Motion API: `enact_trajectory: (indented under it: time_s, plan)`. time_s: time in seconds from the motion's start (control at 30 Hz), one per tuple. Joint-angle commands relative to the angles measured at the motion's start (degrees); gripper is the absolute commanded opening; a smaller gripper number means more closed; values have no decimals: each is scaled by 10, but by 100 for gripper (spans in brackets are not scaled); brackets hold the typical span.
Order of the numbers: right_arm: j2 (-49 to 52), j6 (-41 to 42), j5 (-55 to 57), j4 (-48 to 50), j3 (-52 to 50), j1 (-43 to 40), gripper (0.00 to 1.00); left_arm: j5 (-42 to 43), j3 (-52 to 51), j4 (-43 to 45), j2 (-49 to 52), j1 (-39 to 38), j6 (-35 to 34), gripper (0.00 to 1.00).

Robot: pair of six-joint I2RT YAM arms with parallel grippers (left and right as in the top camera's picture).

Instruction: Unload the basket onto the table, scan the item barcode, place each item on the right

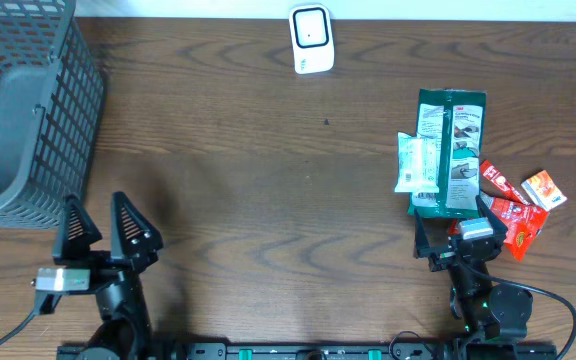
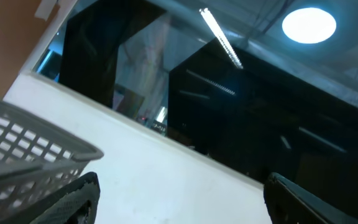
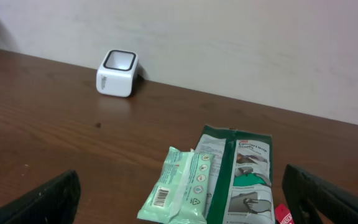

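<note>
Overhead view: pale green plastic wipes packet point(image 1: 416, 162) lies on the table's right side, overlapping a dark green flat pack point(image 1: 458, 110), long axis pointing away from the robot, just ahead and slightly left of the right gripper point(image 1: 455, 232), jaws wide apart, empty. Its barcode label point(image 3: 161, 198) faces up at the near end. Left gripper point(image 1: 103, 222), also spread and empty, sits well apart, so the right arm looks the better pick.

dark wood-grain table point(image 1: 268, 150), smooth with a bit of sheen; grey plastic mesh basket point(image 1: 28, 100), pretty matt; white scanner point(image 1: 310, 38), smooth plastic with a glossy face; green packet point(image 1: 458, 120) and wipes pack point(image 1: 415, 162), shiny crinkly film; red sachets point(image 1: 513, 205), glossy wrapper
</note>
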Motion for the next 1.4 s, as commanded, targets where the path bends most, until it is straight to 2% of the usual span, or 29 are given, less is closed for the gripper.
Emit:
enact_trajectory:
  time_s: [0.0,0.23,0.43,0.6,0.93,1.0,1.2,1.37]
  plan:
    - [-4,-8,-7,-2,-1,-2,99,9,-19,7,-5,-2,7,85]
    - [-4,-8,-7,-2,-1,-2,99,9,-59,7,-5,-2,7,85]
    - [-4,-8,-7,-2,-1,-2,99,9,-61,-71,-5,-2,7,85]
    - [-4,-8,-7,-2,-1,-2,99,7,-61,-186,-5,-2,17,85]
    - [-4,-8,-7,-2,-1,-2,99,8,-61,-320,-5,-2,85,85]
    - [-4,-8,-7,-2,-1,-2,99,24,-61,-329,-5,-2,110,85]
    - [-4,-8,-7,-2,-1,-2,99,138,-61,-339,-5,-2,214,85]
    - [-4,-8,-7,-2,-1,-2,99,138,-61,-348,-5,-2,223,85]
